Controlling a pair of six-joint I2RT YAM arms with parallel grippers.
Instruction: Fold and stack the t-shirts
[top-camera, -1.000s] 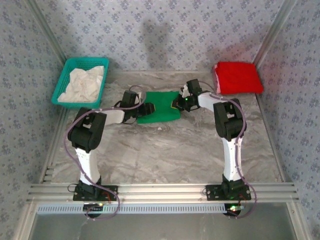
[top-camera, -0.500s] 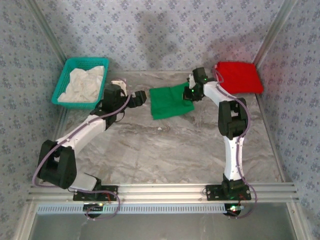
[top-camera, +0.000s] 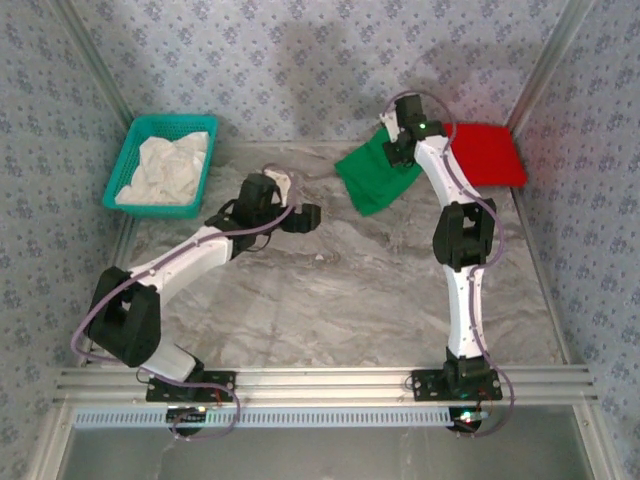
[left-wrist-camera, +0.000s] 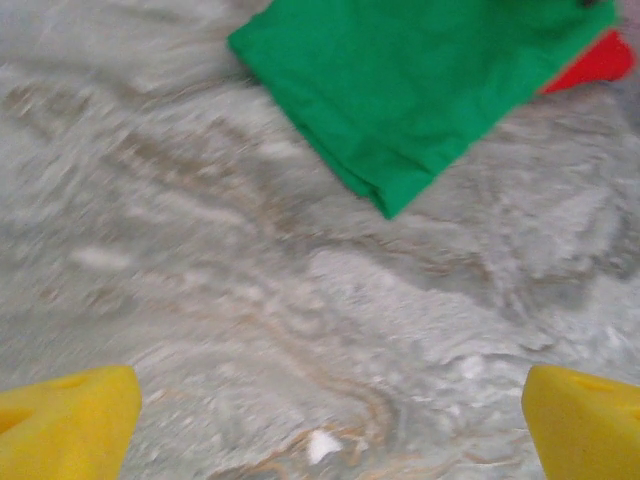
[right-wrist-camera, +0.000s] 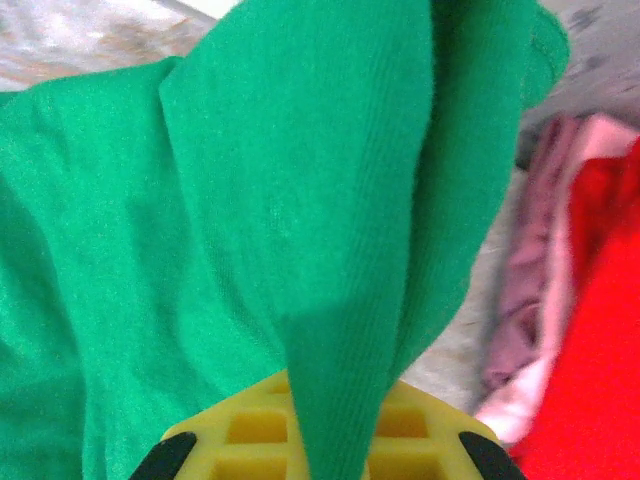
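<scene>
The green t-shirt (top-camera: 372, 178) hangs folded from my right gripper (top-camera: 398, 140), which is shut on its upper edge, just left of the red t-shirt (top-camera: 490, 153). The red t-shirt lies folded at the back right corner. In the right wrist view green fabric (right-wrist-camera: 250, 200) drapes over the yellow fingers (right-wrist-camera: 240, 440) of that gripper (right-wrist-camera: 330, 445), with the red t-shirt (right-wrist-camera: 600, 380) at the right. My left gripper (top-camera: 305, 217) is open over bare table, short of the green t-shirt (left-wrist-camera: 400, 90). Its yellow fingertips (left-wrist-camera: 60, 430) stand far apart around nothing; the gripper (left-wrist-camera: 325, 430) faces the marble top.
A teal mesh basket (top-camera: 128, 160) holding crumpled white cloth (top-camera: 165, 165) stands at the back left. Patterned walls close in the table on three sides. Pink and white fabric (right-wrist-camera: 540, 300) shows beside the red t-shirt. A small white fleck (left-wrist-camera: 322, 445) lies on the table.
My left gripper opened wider and drew away from the green t-shirt. My right gripper lifted the shirt and carried it back and right toward the red one.
</scene>
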